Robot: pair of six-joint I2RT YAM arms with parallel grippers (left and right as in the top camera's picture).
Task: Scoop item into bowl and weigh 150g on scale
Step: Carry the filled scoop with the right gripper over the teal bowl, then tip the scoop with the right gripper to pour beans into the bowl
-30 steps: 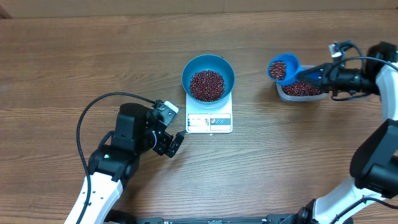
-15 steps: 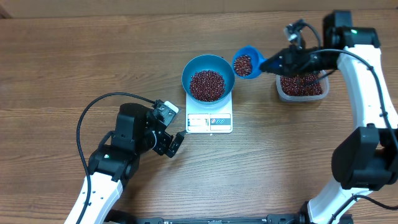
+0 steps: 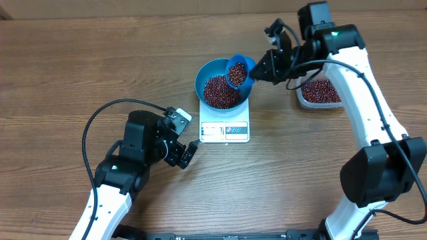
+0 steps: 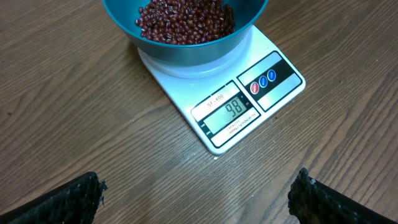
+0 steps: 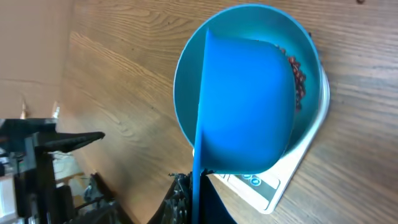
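We have the right gripper (image 3: 264,67) clamped on the handle of the blue scoop (image 3: 237,72), scoop loaded and tilted over the bowl (image 3: 201,79) at its 2 o'clock rim, beans (image 3: 219,92) heaped inside, bowl sitting on the scale (image 3: 225,131), clear tub (image 3: 320,105) at the bowl's 3 o'clock, left gripper (image 3: 185,137) spread wide and empty at the scale's 9 o'clock.

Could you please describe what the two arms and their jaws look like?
Both arms are white tubular links joined by black, blocky joints. The left arm ends in a black wrist housing carrying a small white module, and a thin black cable loops out beside it. The right arm has the same build. The left jaws are black with rough, textured tips.
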